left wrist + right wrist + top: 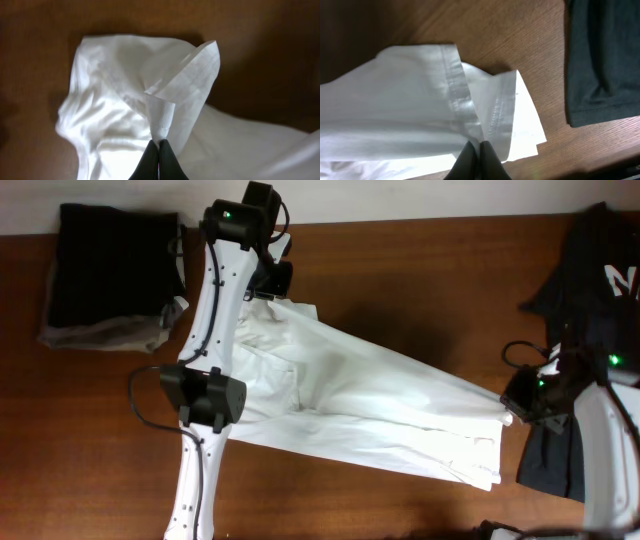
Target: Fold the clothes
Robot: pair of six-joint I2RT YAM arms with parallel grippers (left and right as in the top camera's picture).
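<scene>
The shirt [370,410] lies stretched slantwise across the desk [420,290], wrinkled. The left tool [159,144] is pinched tight on a fold of cloth at one end. The right tool [479,146] is clamped on the hemmed edge at the other end, near a dark garment [605,60].

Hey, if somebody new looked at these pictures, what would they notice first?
The white T-shirt, stretched long across the middle of the wooden table, with the left gripper pinching its back end and the right gripper pinching a hem corner at the right. Next come a folded black pile at the back left corner and a dark garment along the right edge.
</scene>
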